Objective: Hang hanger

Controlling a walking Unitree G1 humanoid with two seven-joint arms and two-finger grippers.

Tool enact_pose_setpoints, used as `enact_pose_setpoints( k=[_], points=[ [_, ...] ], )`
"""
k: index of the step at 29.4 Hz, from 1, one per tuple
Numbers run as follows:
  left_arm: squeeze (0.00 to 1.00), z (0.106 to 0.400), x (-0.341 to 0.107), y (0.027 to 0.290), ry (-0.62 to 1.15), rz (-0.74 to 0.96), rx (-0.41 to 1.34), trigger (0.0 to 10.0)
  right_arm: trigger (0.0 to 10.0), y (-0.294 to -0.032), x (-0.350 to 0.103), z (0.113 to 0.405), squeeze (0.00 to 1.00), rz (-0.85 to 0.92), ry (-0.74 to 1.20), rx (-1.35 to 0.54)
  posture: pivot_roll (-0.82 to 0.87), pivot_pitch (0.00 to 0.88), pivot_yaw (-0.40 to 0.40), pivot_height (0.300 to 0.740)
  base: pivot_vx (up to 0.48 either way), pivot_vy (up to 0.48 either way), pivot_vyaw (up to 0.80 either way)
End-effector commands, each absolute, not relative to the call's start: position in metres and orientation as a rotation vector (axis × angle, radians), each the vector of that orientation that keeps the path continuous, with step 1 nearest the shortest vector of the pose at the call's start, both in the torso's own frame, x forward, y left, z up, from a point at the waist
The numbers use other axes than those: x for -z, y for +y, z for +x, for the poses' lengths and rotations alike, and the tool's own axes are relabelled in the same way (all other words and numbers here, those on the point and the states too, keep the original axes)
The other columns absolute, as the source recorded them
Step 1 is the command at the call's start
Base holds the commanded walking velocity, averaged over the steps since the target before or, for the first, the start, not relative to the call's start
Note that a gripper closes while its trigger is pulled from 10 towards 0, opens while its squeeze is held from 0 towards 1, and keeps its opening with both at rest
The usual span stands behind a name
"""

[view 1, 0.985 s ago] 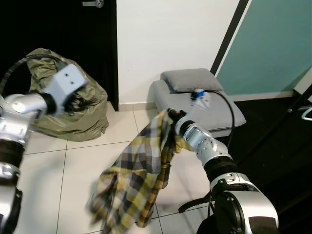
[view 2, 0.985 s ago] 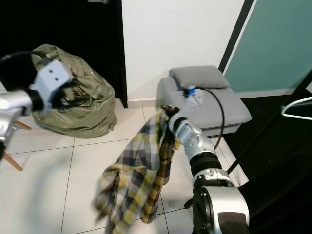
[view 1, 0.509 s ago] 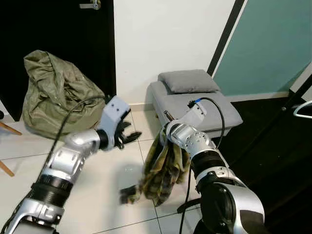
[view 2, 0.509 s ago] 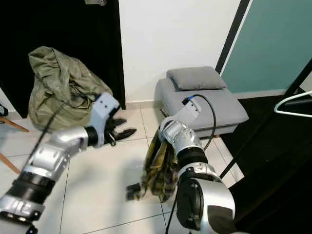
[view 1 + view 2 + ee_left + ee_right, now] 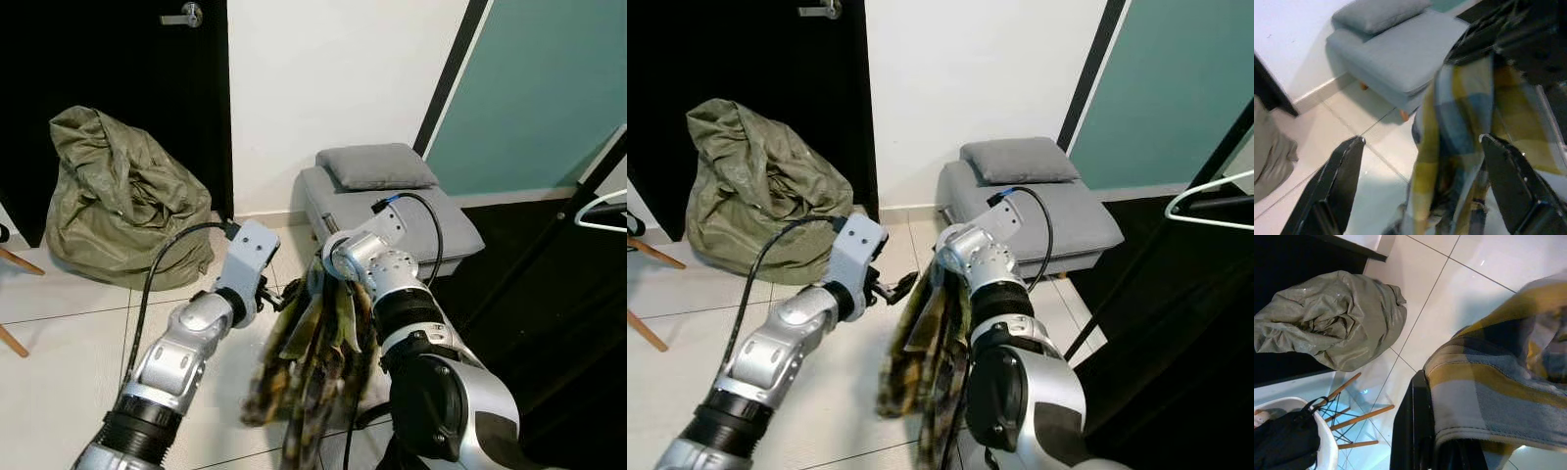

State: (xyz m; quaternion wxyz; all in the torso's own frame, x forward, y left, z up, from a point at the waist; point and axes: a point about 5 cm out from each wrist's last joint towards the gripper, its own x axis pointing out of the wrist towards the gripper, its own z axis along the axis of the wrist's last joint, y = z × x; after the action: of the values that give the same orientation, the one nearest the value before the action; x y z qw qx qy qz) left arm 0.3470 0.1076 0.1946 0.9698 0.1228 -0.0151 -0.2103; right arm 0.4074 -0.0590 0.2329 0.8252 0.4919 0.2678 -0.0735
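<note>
A grey footstool [image 5: 392,201] stood far against the white wall, an olive bag [image 5: 122,201] slumped to its left by the dark door. A plaid shirt [image 5: 313,362] hung in folds above the tiled floor [image 5: 59,343], near centre, clamped in the right end effector [image 5: 328,262]. The left end effector [image 5: 1420,181], fingers [image 5: 1334,183] spread apart, reached toward the shirt from its left. A white hanger [image 5: 1215,196] hung far right.
</note>
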Motion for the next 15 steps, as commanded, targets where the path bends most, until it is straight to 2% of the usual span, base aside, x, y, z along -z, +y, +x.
enact_pose_setpoints(
  k=[1,4,7,14,15],
  points=[
    [0.00,0.347,-0.190,0.107,-0.034,0.278,0.387,10.0,0.0,-0.058,-0.248,0.408,0.00,1.072,0.531,0.141,-0.06,0.230,-0.099,0.740,0.000,0.000,0.00],
    [0.00,0.350,-0.193,0.117,-0.128,0.281,0.208,10.0,0.0,-0.054,-0.255,0.405,0.00,1.097,0.546,0.129,-0.06,0.231,-0.099,0.740,0.000,0.000,0.00],
    [0.00,0.348,-0.184,0.110,-0.127,0.204,0.251,10.0,0.0,-0.052,-0.259,0.403,0.00,1.108,0.555,0.133,-0.06,0.230,-0.100,0.740,0.000,0.000,0.00],
    [0.00,0.346,-0.173,0.102,-0.122,0.219,0.253,10.0,0.0,-0.050,-0.262,0.401,0.00,1.121,0.567,0.139,-0.07,0.227,-0.099,0.740,0.000,0.000,0.00],
    [0.00,0.346,-0.167,0.097,-0.101,0.150,0.275,10.0,0.0,-0.048,-0.263,0.401,0.00,1.130,0.572,0.137,-0.07,0.223,-0.096,0.740,0.000,0.000,0.00]
  ],
)
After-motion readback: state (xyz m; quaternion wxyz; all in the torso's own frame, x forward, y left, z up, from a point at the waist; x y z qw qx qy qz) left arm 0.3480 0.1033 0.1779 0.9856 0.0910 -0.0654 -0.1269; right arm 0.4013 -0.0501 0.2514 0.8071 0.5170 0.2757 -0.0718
